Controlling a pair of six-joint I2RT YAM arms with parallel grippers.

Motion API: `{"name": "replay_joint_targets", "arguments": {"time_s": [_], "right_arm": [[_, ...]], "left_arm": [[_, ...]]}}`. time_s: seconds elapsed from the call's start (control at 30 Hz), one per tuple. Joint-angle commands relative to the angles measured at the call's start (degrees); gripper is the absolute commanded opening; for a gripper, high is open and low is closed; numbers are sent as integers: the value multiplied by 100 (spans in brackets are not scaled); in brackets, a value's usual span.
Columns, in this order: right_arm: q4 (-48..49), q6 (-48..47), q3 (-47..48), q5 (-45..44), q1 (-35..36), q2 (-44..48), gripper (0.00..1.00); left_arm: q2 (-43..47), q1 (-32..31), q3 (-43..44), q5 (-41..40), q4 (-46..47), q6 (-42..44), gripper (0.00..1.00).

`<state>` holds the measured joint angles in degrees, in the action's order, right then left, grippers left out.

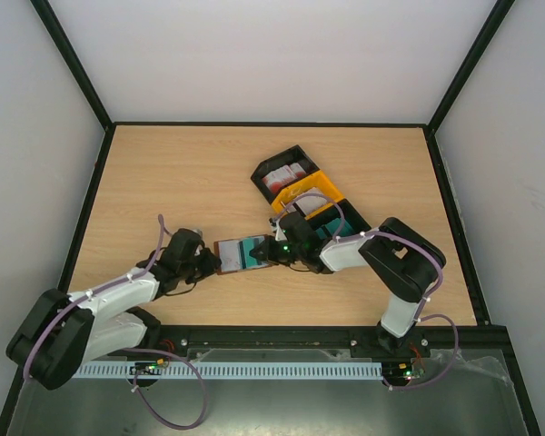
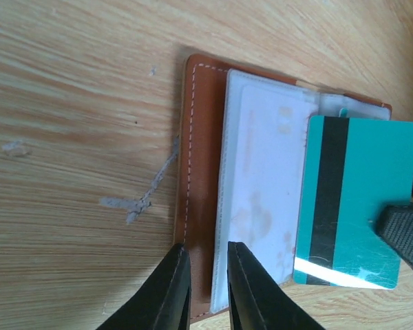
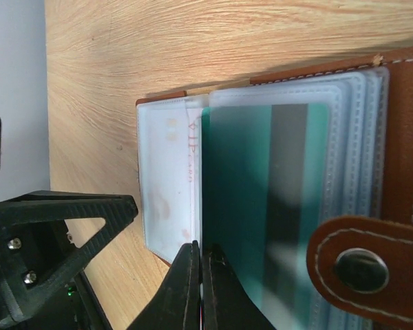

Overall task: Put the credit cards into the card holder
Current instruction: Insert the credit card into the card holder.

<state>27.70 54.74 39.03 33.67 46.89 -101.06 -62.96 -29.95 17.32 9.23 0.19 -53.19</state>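
The brown card holder lies open on the table, its clear sleeves facing up. A teal credit card with a dark stripe lies across its right half. In the right wrist view the card looks hazy, as if partly under a sleeve. My right gripper is shut on a second teal card. My left gripper has its jaws a narrow gap apart. Its fingertips lie over the holder's leather edge, and I see nothing pinched between them.
A black-and-yellow bin tray stands behind the right arm and holds red-and-white cards. The holder's snap tab sticks out near the right gripper. A pale scuff marks the wood. Black rails edge the table.
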Motion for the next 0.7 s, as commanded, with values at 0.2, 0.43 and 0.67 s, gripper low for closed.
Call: {"name": "replay_joint_targets", "arguments": {"time_s": [0.2, 0.43, 0.67], "right_arm": [[234, 205, 51, -291, 102, -319, 2], [315, 211, 168, -265, 198, -536, 2], [75, 79, 335, -181, 206, -682, 2]], "left_arm": [[-420, 78, -147, 79, 70, -119, 15], [-503, 78, -159, 29, -6, -130, 15], [-463, 78, -159, -18, -54, -88, 15]]}}
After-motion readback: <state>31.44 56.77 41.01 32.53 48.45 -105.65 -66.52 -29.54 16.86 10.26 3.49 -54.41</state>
